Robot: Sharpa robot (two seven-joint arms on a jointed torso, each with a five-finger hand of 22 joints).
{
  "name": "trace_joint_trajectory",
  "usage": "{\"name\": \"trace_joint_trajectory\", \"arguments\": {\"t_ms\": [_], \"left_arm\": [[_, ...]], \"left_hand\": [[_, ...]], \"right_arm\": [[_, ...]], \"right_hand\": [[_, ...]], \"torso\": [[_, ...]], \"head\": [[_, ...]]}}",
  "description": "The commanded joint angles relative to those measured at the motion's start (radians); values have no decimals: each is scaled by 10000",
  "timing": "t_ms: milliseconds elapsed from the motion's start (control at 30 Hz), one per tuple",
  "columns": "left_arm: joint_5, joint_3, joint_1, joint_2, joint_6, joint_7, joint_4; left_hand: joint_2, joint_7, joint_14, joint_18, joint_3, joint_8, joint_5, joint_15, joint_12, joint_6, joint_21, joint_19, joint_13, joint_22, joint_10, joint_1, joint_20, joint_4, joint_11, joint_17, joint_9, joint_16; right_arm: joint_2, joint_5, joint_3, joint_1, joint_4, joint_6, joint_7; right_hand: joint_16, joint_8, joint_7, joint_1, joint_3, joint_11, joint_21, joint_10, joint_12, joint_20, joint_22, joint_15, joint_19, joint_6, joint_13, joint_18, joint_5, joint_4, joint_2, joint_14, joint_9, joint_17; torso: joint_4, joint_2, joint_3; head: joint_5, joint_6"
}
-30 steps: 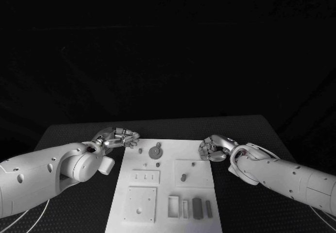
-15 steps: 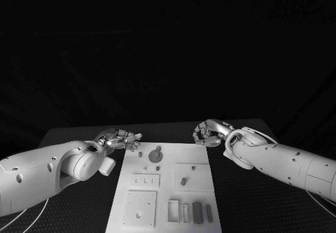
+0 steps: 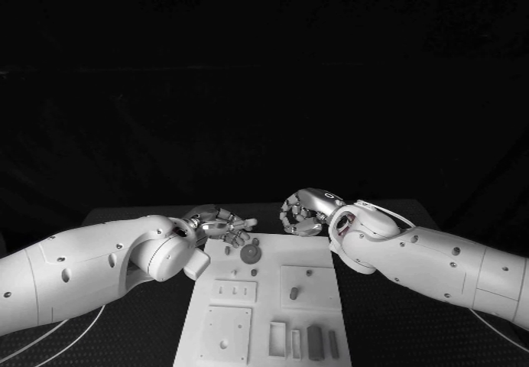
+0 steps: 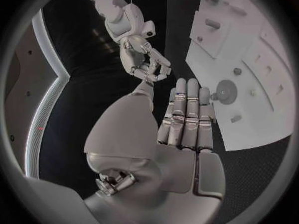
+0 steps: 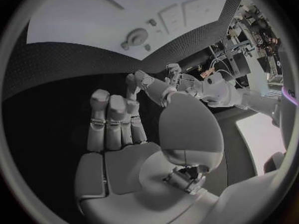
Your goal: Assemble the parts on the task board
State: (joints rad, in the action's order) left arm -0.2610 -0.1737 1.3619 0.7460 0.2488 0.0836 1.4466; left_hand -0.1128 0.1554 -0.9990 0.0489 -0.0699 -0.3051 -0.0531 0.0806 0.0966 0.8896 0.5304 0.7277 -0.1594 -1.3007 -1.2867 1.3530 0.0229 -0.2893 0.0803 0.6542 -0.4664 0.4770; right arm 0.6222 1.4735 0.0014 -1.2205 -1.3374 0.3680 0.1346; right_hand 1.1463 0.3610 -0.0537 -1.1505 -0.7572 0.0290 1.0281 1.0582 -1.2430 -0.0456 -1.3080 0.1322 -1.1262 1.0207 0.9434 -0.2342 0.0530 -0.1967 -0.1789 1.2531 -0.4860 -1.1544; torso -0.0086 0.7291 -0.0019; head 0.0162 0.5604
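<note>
**Both hands empty at the board's far edge**

The left hand (image 3: 221, 222) hangs just off the far-left corner of the board (image 3: 270, 302), over the black table (image 3: 144, 321). Its wrist view shows flat palm and fingers (image 4: 187, 114) laid straight side by side, holding nothing.

On the board, from its left edge: a square plate (image 3: 224, 330) near the near-left corner, a slotted plate (image 3: 234, 290) beyond it, then the round disc (image 3: 250, 253) close to the far edge with a small peg (image 3: 234, 256) just beside it. Toward the right edge sit a raised square with an upright part (image 3: 294, 292) in it, and a row of narrow parts (image 3: 303, 340) near the near edge (which of them are seated I cannot tell).

The right hand (image 3: 303, 212) hovers above the far-right corner, fingers (image 5: 112, 119) loosely curled and slightly parted, also holding nothing.

Risks, as I judge them: the two hands are close together over the far edge, so reaching for the disc with both could make them collide. The parts are small and the fingers broad; a careless descent could knock the peg or slide the board. Nothing appears to pin the board, so a sideways push might shift every target.
</note>
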Motion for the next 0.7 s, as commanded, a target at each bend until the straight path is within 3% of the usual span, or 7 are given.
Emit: {"name": "trace_joint_trajectory", "arguments": {"t_ms": [33, 100, 233, 300, 467, 700], "left_arm": [[-229, -15, 13, -100, 398, 536, 77], [-229, -17, 10, -121, 278, 587, 108], [-229, -19, 6, -190, 311, 525, 67], [-216, -20, 4, -194, 282, 503, 96], [-202, -21, -3, -257, 277, 471, 131], [-112, -21, -4, -281, 377, 398, 111]], "left_hand": [[-36, 10, 44, 76, 16, 12, 41, -42, -66, 22, 43, 26, -20, -14, -44, -138, -3, -37, 32, 21, 10, 71], [-41, 4, 47, 75, 30, 9, 42, -41, -67, 34, 47, 26, -23, -13, -50, -201, -4, -39, 29, 28, 10, 78], [-45, 1, 51, 75, 47, 10, 42, -41, -69, 39, 51, 26, -26, -12, -54, -275, -4, -40, 28, 35, 13, 85], [-12, 1, 104, 81, 374, 34, 43, -34, -119, 21, 36, -18, -16, 0, 10, -780, 0, -30, 54, 46, 32, 81], [87, -13, 142, 111, 555, 42, 42, -41, -171, 41, 48, -42, -12, 2, 70, -760, 6, -32, 79, 69, 47, 97], [235, 1, 156, 123, 665, 69, 36, -39, -212, 30, 65, -54, -11, 6, 121, -692, -1, -38, 104, 88, 74, 116]], "right_arm": [[-127, 559, -3, 14, -218, 208, 778], [-252, 1361, -3, 55, -325, 265, 769], [-422, 1135, -3, 71, -403, 197, 764], [-480, 1133, -3, 88, -450, 198, 796], [-524, 1030, -3, 128, -638, 223, 819], [-623, 965, -3, 176, -874, 177, 807]], "right_hand": [[42, 118, -229, 13, -103, 41, 30, 42, -39, -54, -115, 47, -66, 573, -19, -276, -43, 8, -131, 31, -340, 16], [42, 117, -227, 13, -116, 42, 31, 47, -38, -57, -114, 48, -74, 576, -21, -276, -43, 11, -139, 37, -342, 18], [42, 117, -226, 14, -125, 43, 31, 51, -37, -59, -112, 49, -78, 579, -23, -276, -43, 13, -145, 41, -343, 19], [41, 115, -215, 3, -228, 53, 35, 87, -31, -76, -100, 57, -123, 606, -38, -276, -43, 45, -217, 83, -354, 36], [37, 110, -211, 15, -274, 58, 37, 108, -25, -86, -93, 63, -150, 617, -47, -276, -43, 71, -247, 104, -362, 47], [37, 109, -206, 22, -311, 64, 41, 130, -23, -97, -87, 70, -176, 629, -54, -276, -43, 88, -265, 126, -370, 55]], "torso": [[27, -101, -13], [31, -118, -14], [6, -133, -8], [29, -144, -16], [50, -144, -41], [39, -134, -30]], "head": [[-135, 32], [-156, 63], [-257, 54], [-257, 84], [-299, 132], [-315, 130]]}}
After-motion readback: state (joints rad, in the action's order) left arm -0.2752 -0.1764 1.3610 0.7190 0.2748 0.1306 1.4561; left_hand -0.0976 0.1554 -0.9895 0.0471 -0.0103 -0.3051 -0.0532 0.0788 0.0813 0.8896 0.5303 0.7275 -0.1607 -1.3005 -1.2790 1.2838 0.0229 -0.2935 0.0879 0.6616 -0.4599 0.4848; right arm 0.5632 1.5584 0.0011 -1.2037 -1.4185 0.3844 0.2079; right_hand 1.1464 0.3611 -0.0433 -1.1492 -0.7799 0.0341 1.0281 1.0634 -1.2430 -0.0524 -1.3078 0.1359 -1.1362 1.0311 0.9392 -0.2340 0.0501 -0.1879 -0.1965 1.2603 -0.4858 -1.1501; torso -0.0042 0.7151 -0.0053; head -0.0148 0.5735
